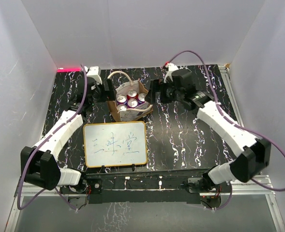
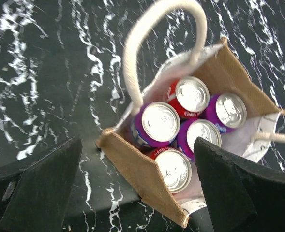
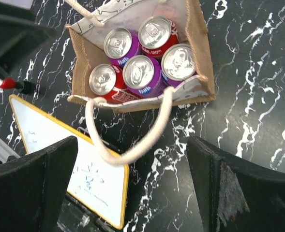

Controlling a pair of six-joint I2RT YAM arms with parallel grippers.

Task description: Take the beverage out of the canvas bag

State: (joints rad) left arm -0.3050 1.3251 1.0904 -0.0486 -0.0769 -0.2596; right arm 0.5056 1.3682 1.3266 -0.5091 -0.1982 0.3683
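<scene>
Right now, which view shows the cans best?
Right wrist: all five cans sharp, large, tops unobstructed. Left wrist also shows five, slightly softer. Top external shows them small inside the bag.

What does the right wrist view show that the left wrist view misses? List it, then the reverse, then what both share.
Only the right wrist view: the orange-framed white whiteboard beside the bag, seen past the open right end effector.
Only the left wrist view: the whole loop of one cream rope handle, cropped in the other view, and the open left end effector.
Both: the beige canvas bag, five silver-topped drink cans inside it (three purple, two red), and the black marbled table.
</scene>
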